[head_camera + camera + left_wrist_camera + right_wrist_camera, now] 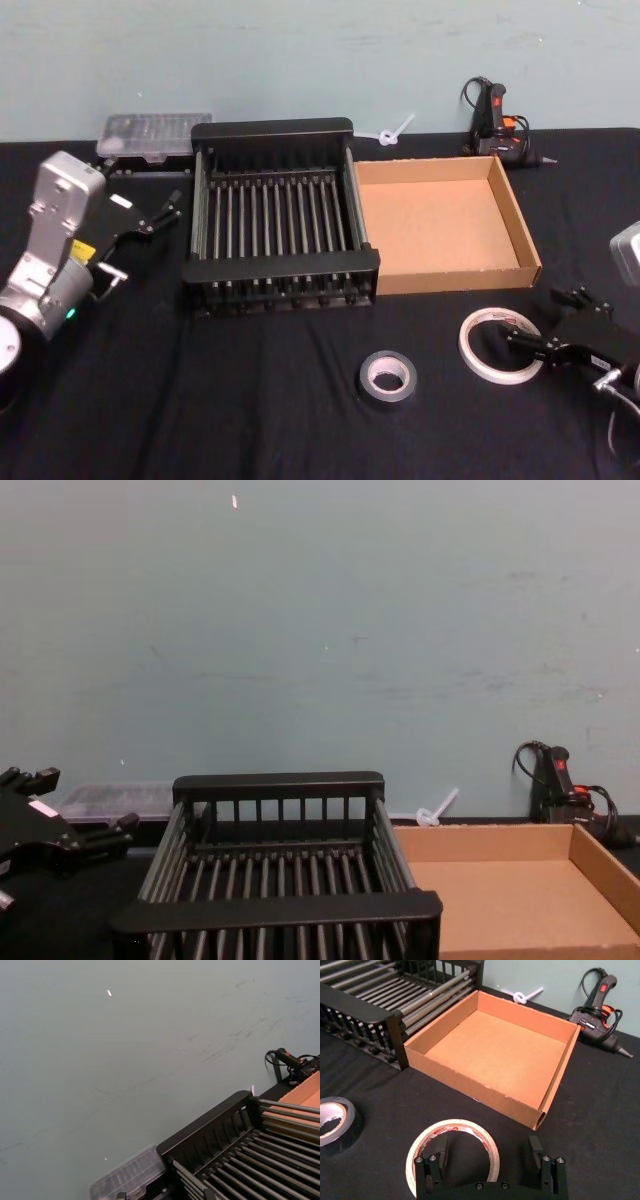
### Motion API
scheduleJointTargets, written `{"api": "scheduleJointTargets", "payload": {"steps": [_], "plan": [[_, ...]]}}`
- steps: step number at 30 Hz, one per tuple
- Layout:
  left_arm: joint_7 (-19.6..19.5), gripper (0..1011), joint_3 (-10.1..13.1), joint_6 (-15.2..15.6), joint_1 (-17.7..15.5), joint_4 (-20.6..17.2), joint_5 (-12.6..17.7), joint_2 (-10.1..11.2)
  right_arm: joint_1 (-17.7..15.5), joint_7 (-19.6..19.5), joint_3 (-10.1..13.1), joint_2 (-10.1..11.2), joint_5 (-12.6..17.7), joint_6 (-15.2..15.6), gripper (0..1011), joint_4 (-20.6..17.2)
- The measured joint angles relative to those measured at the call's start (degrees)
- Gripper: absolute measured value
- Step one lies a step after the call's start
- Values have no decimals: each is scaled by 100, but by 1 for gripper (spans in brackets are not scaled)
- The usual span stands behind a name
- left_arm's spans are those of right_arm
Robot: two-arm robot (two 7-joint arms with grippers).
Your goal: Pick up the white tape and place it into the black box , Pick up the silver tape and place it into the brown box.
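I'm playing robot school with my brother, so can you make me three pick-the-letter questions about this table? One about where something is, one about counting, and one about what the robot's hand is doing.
1. Where is the silver tape?
A. in the black box
B. on the black cloth
C. in the brown box

2. How many tape rolls are there?
A. one
B. two
C. four

3. What is the right gripper doing?
A. open around the white tape's rim
B. shut on the glue gun
C. holding the silver tape

Answers:
1 B, it lies on the cloth in front of the black box.
2 B, the silver roll and the white tape.
3 A, its fingers are apart, one inside the ring.
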Motion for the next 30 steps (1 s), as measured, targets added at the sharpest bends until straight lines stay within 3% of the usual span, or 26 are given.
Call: {"api": "scheduleJointTargets", "payload": {"steps": [30], "plan": [[0, 1001, 0, 0, 0, 0, 0, 0, 226, 294, 44, -498, -328, 268, 1002, 508]]}}
